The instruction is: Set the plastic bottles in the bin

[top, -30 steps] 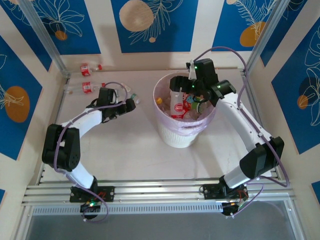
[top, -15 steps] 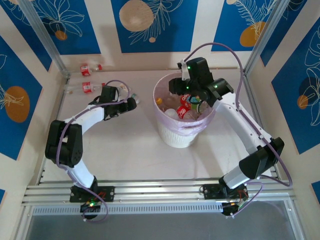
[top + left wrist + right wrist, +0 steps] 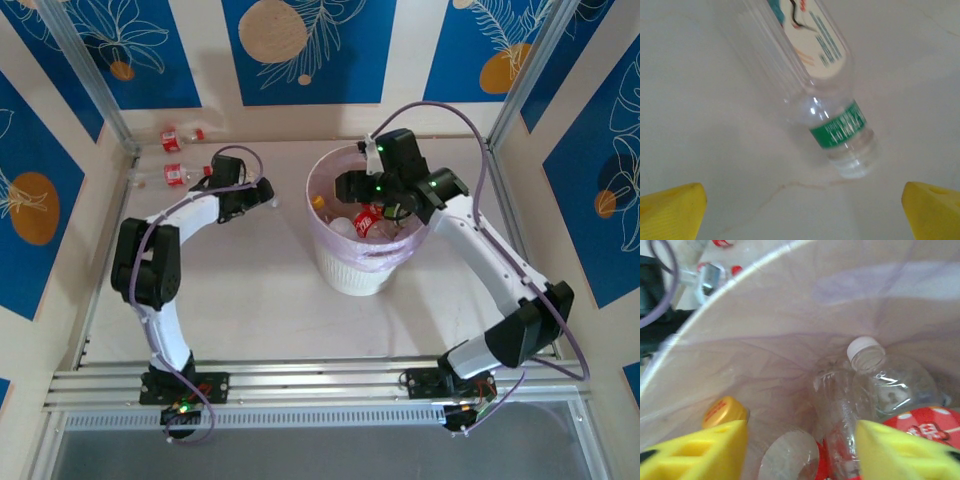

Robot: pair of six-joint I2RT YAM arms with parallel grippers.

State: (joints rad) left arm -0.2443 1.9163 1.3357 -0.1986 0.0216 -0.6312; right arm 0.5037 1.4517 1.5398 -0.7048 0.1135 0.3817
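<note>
**A:** Left gripper (image 3: 801,215), wrist view: how do the jaws stand?

**B:** Wide apart and empty, one yellow fingertip (image 3: 671,210) at each lower corner. The green-banded clear bottle (image 3: 837,131) lies flat on the table (image 3: 700,100), just ahead of the gap and a little toward the right-hand finger, touching neither.

**A:** Its long axis?

**B:** Diagonal, from the upper left of the view to the lower right, so oblique to the line joining the fingertips. The banded end points toward the jaws (neck or base cannot be told; the frame is blurred). By my judgement, the wrist must turn to set the fingers across the barrel before closing.

**A:** And the right gripper (image 3: 800,455)?

**B:** Jaws likewise apart, holding nothing, over the mouth of the bin (image 3: 352,272). Below them, inside the pink liner (image 3: 790,315), are a white-capped clear bottle (image 3: 890,390), a red-labelled bottle (image 3: 932,427) and a yellow cap (image 3: 725,411).

**A:** Which arm is nearer the remaining work?

**B:** The left. Two loose red-labelled bottles (image 3: 182,135) lie at the table's far-left corner, beyond that arm and well apart from the bin.
</note>
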